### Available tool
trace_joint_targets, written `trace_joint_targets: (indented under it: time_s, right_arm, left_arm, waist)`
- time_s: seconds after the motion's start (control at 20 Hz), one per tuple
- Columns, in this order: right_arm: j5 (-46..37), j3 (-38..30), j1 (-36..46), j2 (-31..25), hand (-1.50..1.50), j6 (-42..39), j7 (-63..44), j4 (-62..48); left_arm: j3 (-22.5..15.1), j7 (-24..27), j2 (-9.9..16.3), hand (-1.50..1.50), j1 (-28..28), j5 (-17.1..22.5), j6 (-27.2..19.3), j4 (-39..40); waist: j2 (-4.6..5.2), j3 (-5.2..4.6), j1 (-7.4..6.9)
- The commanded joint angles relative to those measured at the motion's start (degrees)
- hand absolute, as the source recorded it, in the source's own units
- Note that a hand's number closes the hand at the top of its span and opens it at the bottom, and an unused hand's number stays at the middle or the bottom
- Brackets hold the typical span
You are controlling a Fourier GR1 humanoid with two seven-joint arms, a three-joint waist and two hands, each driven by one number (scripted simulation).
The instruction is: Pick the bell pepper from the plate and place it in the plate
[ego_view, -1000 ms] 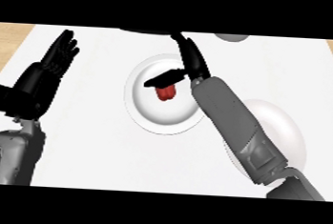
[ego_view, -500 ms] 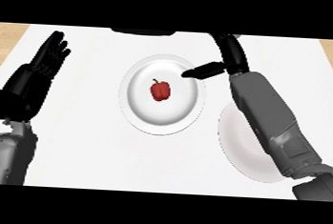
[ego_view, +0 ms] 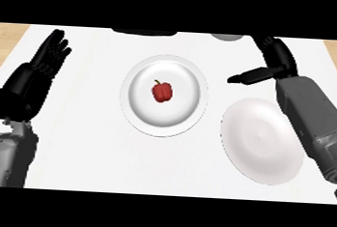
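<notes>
Though near plate point(ego_view: 139, 116) rim, bell pepper point(ego_view: 162, 91) unobstructed.

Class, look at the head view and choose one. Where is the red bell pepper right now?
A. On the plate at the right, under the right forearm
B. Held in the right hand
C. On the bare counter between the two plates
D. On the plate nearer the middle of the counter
D: the bell pepper lies in the middle plate, while the right hand holds nothing.
</notes>
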State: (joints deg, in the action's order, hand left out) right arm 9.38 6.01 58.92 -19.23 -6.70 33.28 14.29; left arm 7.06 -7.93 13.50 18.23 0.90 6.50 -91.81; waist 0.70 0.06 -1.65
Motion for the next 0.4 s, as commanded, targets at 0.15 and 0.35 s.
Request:
trace_joint_targets:
  time_s: [0.15,0.35]
  right_arm:
    - [-2.51,-0.5,-0.95,-4.58,-1.5,-6.13,4.4,-3.64]
    - [-3.62,-1.11,-0.57,-8.57,-1.5,-5.15,7.61,-6.1]
  left_arm:
    - [0.58,-2.14,0.64,0.0,3.69,-0.32,-0.29,1.32]
    - [0.19,1.29,-0.21,0.0,1.71,-0.65,0.02,1.95]
  waist:
    - [0.04,0.02,0.07]
    - [0.43,0.06,-0.73]
